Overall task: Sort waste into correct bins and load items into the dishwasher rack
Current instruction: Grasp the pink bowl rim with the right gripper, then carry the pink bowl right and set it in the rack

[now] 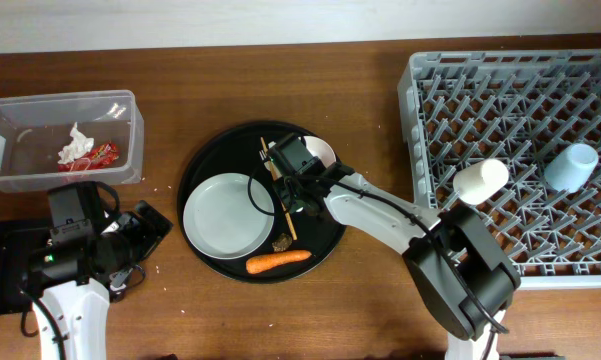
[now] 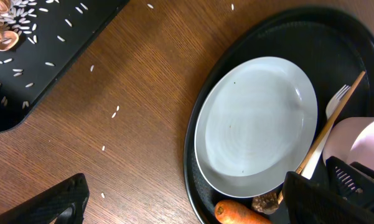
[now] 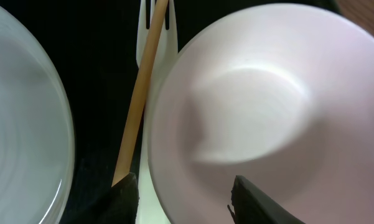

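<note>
— Saw the right gripper?
— Hung over the tray, jaws parted astride the bowl rim, not clamped.
— And the left gripper?
— Sat spread wide and empty, just beside the tray.

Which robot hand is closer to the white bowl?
The right. The right gripper straddles the white bowl rim on the round black tray; the left gripper sits off that tray, over the wooden table.
</note>
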